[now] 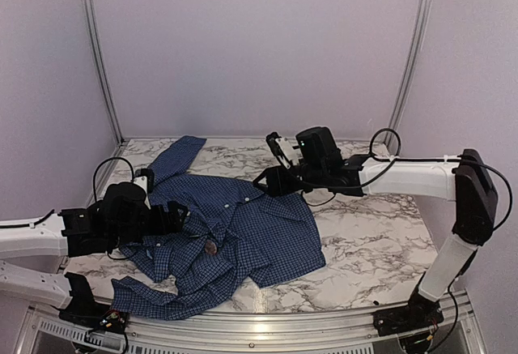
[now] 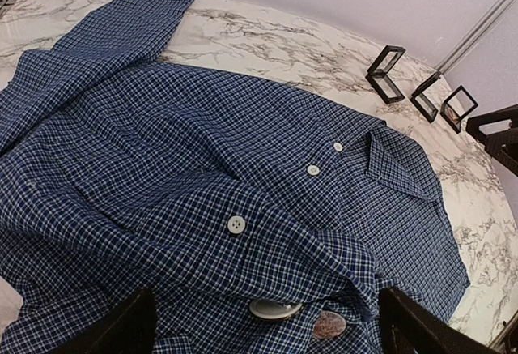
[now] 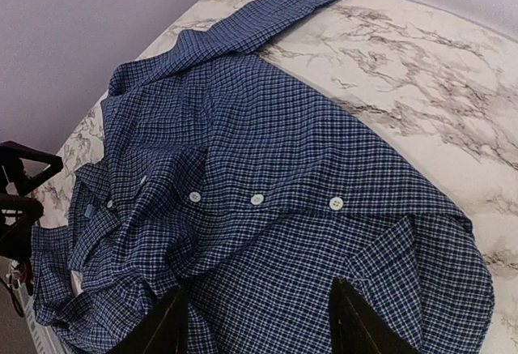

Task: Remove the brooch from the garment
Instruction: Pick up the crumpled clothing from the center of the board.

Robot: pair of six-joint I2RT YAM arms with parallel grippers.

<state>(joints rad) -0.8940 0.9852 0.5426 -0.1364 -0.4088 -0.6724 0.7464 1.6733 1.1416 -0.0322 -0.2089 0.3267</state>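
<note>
Table and walls: marbled table (image 1: 380, 240) boxed in by pale lilac walls (image 1: 259, 46), with a dark blue checked shirt (image 1: 243, 224) lying rumpled across it.
Brooch: the small reddish-brown brooch (image 1: 211, 247) sits on the shirt's front, around the middle of the rumpled cloth (in the left wrist view it shows only at the bottom edge, beside a pale disc (image 2: 275, 309) half under a fold).
Left claw: the left claw (image 1: 174, 216) hovers over the shirt's left side, spread fully apart and grasping nothing, with the brooch just beyond its fingertips.
Right claw: the right claw (image 1: 263, 181) hangs above the shirt's right part, released with a clear gap between its fingers, nothing held, well apart from the brooch.
Buttons: a row of pale buttons (image 3: 257, 199) runs along the shirt's placket, untouched.
Beyond the shirt: the small black frames seen over the marble are parts of the right claw.
Done so far: by these pictures, only the approach. Neither claw touches the brooch or pins the cloth.
Left to do: steady the shirt, grip the brooch, work it free and lift it clear. That is nearly the whole job.
</note>
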